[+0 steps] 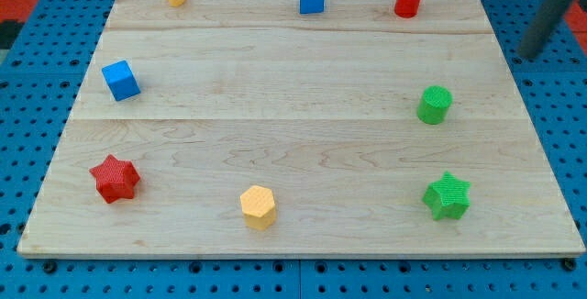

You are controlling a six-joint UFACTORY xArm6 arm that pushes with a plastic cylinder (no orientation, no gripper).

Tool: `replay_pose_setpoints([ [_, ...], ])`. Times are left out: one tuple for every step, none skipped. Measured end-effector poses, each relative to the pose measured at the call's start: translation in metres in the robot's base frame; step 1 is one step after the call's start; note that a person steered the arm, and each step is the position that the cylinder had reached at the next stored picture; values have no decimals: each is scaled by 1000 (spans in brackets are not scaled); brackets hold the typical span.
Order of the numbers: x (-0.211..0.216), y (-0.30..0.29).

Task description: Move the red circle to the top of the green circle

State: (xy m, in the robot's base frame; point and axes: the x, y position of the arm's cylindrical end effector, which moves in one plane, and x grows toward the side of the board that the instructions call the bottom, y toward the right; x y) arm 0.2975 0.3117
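My tip, a bare rod holding nothing, sits off the wooden board's right edge; red circle lies above green circle, well apart.

red star, blue cube, green star

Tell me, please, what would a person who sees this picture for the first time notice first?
First, the pale wooden board on the blue pegboard, with small coloured blocks spread near its edges. The red circle stands at the view's top right, and the green circle below it near the right edge. My tip hangs off the board at the view's upper right, touching no block.
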Motion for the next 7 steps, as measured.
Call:
replay_pose_setpoints([
  [-59, -53],
  [-105, -87],
  [-106, -97],
  [-106, -110],
  [-101, -116],
  [-86, -115],
  [-87, -116],
])
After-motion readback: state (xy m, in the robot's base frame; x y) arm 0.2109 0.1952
